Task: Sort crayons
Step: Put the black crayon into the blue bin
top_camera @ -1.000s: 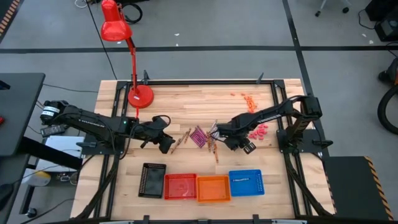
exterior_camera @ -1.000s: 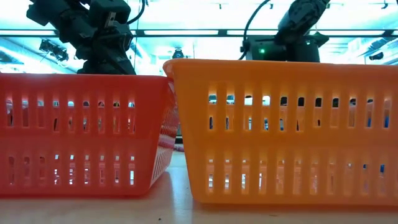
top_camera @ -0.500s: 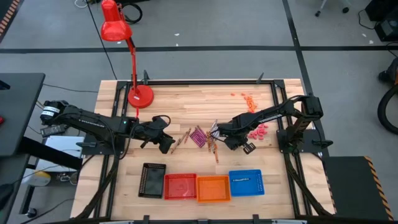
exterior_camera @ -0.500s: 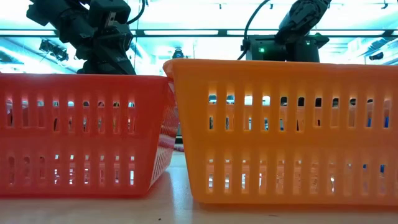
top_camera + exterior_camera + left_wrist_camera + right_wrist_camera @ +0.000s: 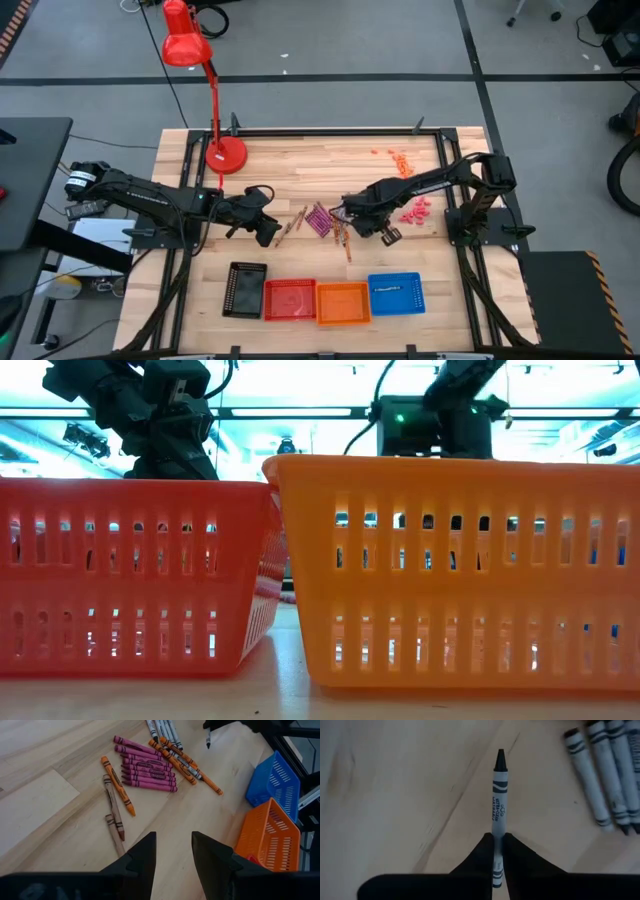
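Crayons lie in a loose pile at mid-table [image 5: 322,218]: magenta ones [image 5: 145,767] side by side, orange [image 5: 118,785] and brown [image 5: 114,815] ones near them, pale grey ones [image 5: 606,775] at the pile's right. My right gripper [image 5: 346,214] hangs over the pile's right edge, pointing down, shut on a grey crayon with a black tip [image 5: 498,795]. My left gripper [image 5: 172,855] waits open to the left of the pile [image 5: 268,232], nothing between its fingers. My right gripper pinches the grey crayon's blunt half between its two fingers. The fingers come from above and point down across the crayon. The crayon is held roughly level between them, black tip [image 5: 500,755] pointing out ahead, clear of the table [image 5: 208,740].
Black [image 5: 245,290], red [image 5: 290,299], orange [image 5: 343,303] and blue [image 5: 396,293] baskets stand in a row along the near edge. A red desk lamp [image 5: 225,153] stands far left. Pink bits [image 5: 415,211] and orange bits [image 5: 400,160] lie to the right.
My right gripper has risen from the pile's right edge and shifted a little toward the table's left. My left arm has kept still.
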